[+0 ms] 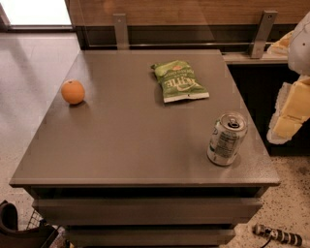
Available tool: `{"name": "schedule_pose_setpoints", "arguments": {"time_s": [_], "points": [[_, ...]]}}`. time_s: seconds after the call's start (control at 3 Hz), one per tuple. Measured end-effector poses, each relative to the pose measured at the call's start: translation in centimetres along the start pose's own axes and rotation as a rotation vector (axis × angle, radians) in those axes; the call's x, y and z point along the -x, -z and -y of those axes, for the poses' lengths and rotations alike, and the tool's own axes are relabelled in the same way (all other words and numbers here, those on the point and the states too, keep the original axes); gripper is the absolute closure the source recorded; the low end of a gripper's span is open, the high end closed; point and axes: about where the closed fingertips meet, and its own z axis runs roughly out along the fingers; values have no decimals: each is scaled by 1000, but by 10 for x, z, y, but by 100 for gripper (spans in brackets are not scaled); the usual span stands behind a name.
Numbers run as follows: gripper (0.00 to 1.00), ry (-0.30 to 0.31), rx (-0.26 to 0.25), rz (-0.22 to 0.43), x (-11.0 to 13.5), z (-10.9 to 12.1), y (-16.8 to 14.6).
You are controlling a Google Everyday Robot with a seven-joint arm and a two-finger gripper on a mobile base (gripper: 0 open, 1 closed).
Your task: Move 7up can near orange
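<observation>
7up can (226,139), KETTLE bag (179,81) behind, claw (289,116) at right

Orange (72,92) on table (126,140), left side; chip bag (180,81) rear centre; 7up can (226,139) upright front right, well apart from orange; gripper (286,121) right of can, off table.

Single cam: table (135,140) viewed from above near edge, angled down twd far wall (193,12); gripper (290,114) seen at right edge.
</observation>
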Motion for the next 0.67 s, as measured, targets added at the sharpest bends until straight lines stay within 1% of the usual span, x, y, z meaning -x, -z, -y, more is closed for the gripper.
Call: {"name": "schedule_pose_setpoints", "arguments": {"time_s": [0.33,0.67], "points": [[0,0,0,0,0,0,0],[0,-8,0,23,-3,-2,0]]}}
